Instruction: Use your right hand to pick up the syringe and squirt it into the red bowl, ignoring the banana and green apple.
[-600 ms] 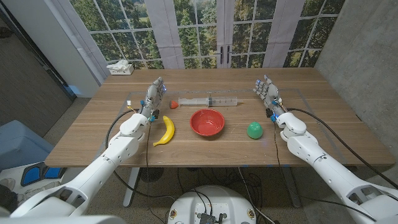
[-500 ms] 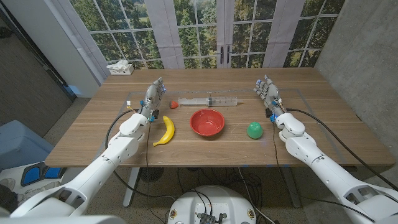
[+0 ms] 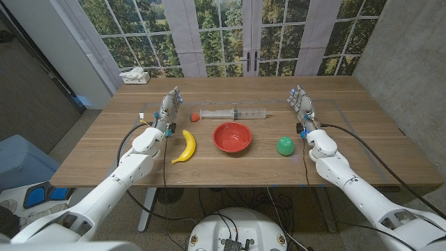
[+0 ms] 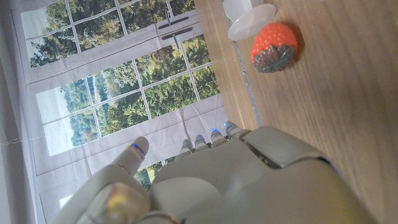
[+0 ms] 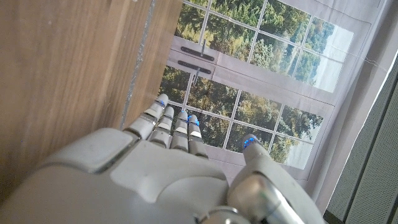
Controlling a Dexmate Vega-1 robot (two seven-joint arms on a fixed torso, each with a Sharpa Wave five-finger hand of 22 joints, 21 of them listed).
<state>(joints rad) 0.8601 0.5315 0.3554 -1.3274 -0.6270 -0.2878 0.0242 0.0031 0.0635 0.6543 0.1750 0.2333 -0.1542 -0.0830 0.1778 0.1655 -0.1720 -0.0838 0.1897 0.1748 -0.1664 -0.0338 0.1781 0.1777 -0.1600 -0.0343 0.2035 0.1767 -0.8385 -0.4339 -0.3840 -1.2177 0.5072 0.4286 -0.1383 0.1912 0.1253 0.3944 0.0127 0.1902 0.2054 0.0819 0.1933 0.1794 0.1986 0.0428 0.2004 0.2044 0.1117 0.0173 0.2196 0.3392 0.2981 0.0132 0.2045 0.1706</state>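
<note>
The syringe (image 3: 233, 113) lay flat on the tabletop (image 3: 376, 150), just behind the red bowl (image 3: 232, 137) and well apart from the right hand (image 3: 301, 106). That hand held nothing, and its fingers (image 5: 171, 124) were straight and a little apart. The left hand (image 3: 169, 108) was empty too, fingers apart. The syringe looked light, hard and smooth, so it could roll or slip. The best place to grab was probably the fat clear middle, leaving the pusher free.
</note>
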